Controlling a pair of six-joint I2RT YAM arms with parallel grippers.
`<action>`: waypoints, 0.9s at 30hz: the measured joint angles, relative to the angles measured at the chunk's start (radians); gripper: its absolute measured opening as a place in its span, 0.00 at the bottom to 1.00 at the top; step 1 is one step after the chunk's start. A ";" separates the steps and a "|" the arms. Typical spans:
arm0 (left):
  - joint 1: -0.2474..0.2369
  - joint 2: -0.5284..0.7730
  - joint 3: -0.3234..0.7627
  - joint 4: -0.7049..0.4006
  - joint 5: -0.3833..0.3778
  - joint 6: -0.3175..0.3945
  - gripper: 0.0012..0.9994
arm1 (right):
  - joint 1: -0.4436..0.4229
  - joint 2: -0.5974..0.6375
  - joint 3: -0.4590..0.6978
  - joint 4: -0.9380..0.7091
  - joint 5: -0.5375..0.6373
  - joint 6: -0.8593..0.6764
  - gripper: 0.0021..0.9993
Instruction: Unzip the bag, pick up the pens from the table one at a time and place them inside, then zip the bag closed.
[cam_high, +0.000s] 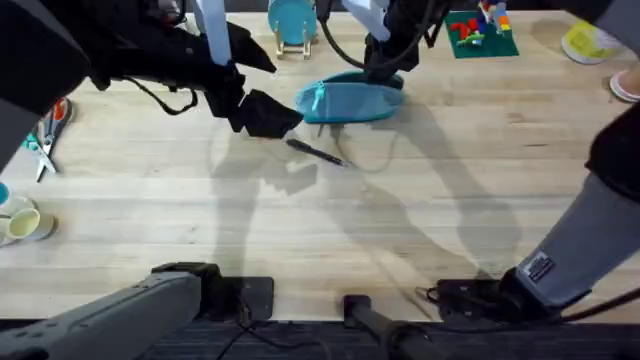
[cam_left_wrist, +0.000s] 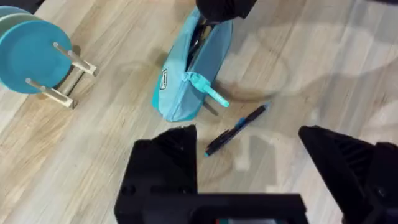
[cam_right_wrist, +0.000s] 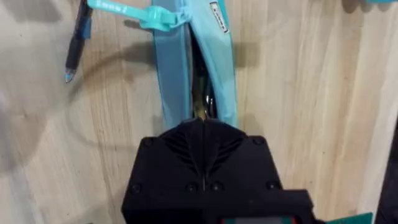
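The turquoise bag lies at the table's far middle, its zipper open along the top and a dark gap showing inside. The teal zipper pull sticks out at the bag's left end. One dark pen lies on the wood just in front of the bag. My left gripper hovers open above the pen, its fingers spread wide and holding nothing. My right gripper is shut over the bag's right end, its fingers at the opening between the two sides.
A round teal object on a wooden stand sits behind the bag. Scissors and cups are at the left edge. A green plate with bricks and a yellow item are at the far right.
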 joint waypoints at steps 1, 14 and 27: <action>0.000 0.000 0.000 0.000 0.000 0.000 0.99 | 0.000 0.006 0.000 0.000 0.000 0.000 0.03; 0.000 0.000 0.000 0.000 0.000 0.000 0.99 | 0.000 0.066 0.000 0.050 0.000 0.008 0.03; 0.000 0.000 0.000 0.000 0.000 0.000 0.99 | 0.011 0.100 0.000 0.061 0.005 0.011 0.15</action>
